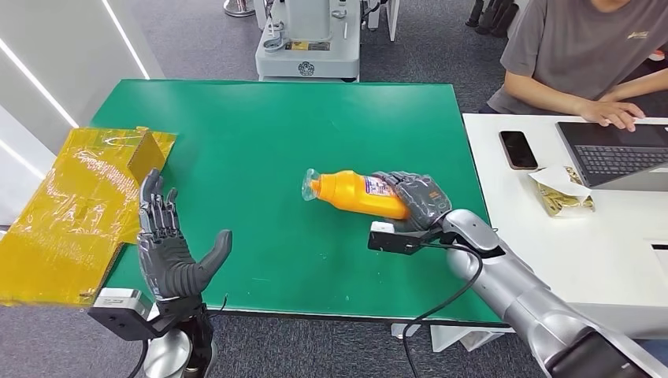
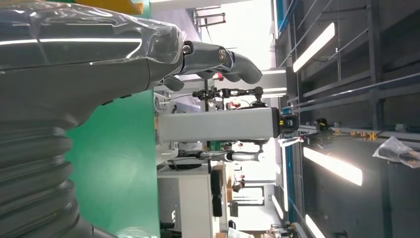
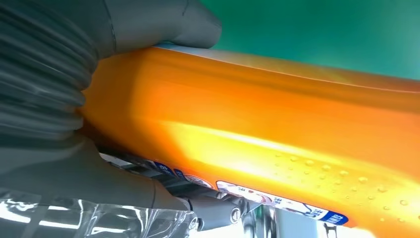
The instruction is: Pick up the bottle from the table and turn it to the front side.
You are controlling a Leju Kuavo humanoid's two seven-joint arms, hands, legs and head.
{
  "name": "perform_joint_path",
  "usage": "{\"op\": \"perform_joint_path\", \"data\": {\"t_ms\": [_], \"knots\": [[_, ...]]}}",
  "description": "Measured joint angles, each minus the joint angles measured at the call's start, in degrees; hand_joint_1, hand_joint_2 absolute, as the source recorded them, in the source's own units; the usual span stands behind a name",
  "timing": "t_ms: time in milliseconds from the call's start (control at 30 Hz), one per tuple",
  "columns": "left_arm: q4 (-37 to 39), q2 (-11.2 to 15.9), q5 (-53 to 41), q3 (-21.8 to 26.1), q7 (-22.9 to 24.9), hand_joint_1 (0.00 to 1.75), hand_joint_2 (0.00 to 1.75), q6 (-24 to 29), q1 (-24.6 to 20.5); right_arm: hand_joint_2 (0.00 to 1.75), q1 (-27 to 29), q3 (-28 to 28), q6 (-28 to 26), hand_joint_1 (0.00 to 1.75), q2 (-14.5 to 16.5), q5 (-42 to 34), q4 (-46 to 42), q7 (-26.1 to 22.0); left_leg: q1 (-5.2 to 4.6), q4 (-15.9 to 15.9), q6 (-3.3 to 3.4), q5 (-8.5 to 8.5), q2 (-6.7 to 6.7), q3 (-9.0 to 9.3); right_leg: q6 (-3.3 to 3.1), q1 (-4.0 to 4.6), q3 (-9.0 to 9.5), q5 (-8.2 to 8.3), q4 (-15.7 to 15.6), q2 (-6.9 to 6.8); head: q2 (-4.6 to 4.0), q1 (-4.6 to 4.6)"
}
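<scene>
An orange bottle [image 1: 358,193] with a clear cap and a printed label is held on its side above the middle of the green table [image 1: 260,134], cap pointing left. My right hand [image 1: 417,201] grips its base end, fingers wrapped over the top. Up close in the right wrist view, the orange bottle [image 3: 277,139] sits between the thumb and fingers of my right hand [image 3: 64,99]. Over the table's near left edge my left hand [image 1: 169,248] stands upright with fingers spread, holding nothing. The left wrist view has my left hand [image 2: 74,79] looking across the table.
A crumpled yellow plastic sheet [image 1: 75,205] covers the table's left end. A white desk [image 1: 583,236] on the right carries a phone [image 1: 518,149], a laptop [image 1: 622,150] and a snack bag [image 1: 563,193]; a person [image 1: 583,55] sits there. A grey machine base [image 1: 307,39] stands behind the table.
</scene>
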Motion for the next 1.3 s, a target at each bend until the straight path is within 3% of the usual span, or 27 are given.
{"op": "perform_joint_path", "data": {"t_ms": [300,467,600,767,1300], "knots": [[0.0,0.0,1.5,0.0,0.0,0.00,1.75,1.9,0.0,1.75,4.4,-7.3,-12.9,1.75,2.0,-2.3,-5.0,-4.9,0.00,0.0,0.00,0.00,-0.01,0.00,0.00,0.00,0.00,0.00,0.0,-0.02,0.00,0.01],[0.0,0.1,2.2,-0.4,0.0,0.00,1.75,3.0,-0.2,1.75,9.6,-14.0,-23.0,1.75,4.5,3.4,-10.3,-12.5,0.00,0.0,0.00,-0.02,0.01,0.00,0.00,0.00,-0.02,-0.01,0.0,0.00,0.00,-0.01],[0.0,0.2,1.1,-2.2,0.0,0.00,1.75,2.1,-1.5,1.75,14.2,-22.9,-23.3,1.75,9.1,8.5,-14.6,-18.9,0.01,0.0,0.00,-0.02,-0.03,-0.03,-0.01,0.01,-0.05,-0.05,0.0,-0.03,0.00,-0.01],[0.1,0.7,0.9,-4.6,0.9,0.00,1.75,-0.8,-4.4,1.75,16.7,-28.9,-23.3,1.75,13.6,9.3,-17.9,-19.9,0.00,0.0,-0.01,0.01,0.02,-0.02,-0.02,0.01,-0.05,-0.02,0.0,0.00,0.00,0.00],[3.6,2.0,0.8,-9.6,6.2,0.00,1.75,-4.6,-12.5,1.75,17.3,-29.6,-23.3,1.75,20.3,9.3,-16.7,-20.0,0.00,0.0,-0.01,0.01,0.02,-0.03,-0.02,0.00,-0.07,-0.01,0.0,0.01,0.00,0.00]]}}
